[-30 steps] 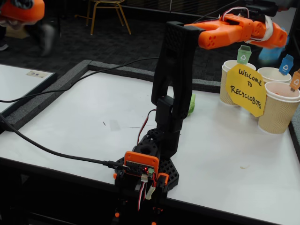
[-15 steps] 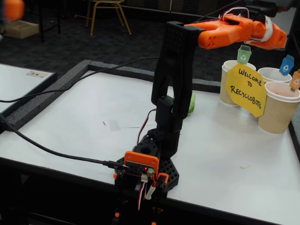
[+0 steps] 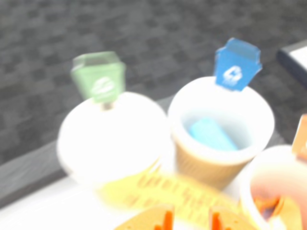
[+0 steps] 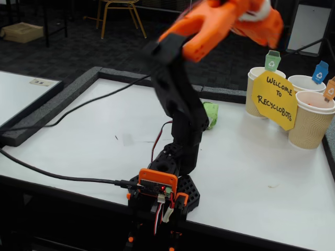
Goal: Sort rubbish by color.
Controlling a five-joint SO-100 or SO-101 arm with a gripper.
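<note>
The blue lump point(image 3: 211, 134) lay inside the cup point(image 3: 221, 143) with the blue tag point(image 3: 236, 67), and something orange point(image 3: 266, 203) showed in the cup at the right edge of the wrist view, under an orange tag cut off by the frame. So two of the three pieces looked sorted. The green lump point(image 4: 210, 114) sat on the worktop point(image 4: 94, 136) just right of the arm point(image 4: 180, 120) in the fixed view, well left of the cups, partly hidden by the arm. The cup point(image 3: 112, 139) with the green tag point(image 3: 100, 76) was washed out white, so its inside could not be read; judging by the lump on the worktop, green was the piece left to do.

The end effector point(image 3: 188, 221) showed only as two orange tips at the bottom edge of the wrist view, a gap between them and nothing held there. In the fixed view it was raised high and smeared by motion. The yellow sign point(image 4: 275, 100) was blurred in the wrist view.
</note>
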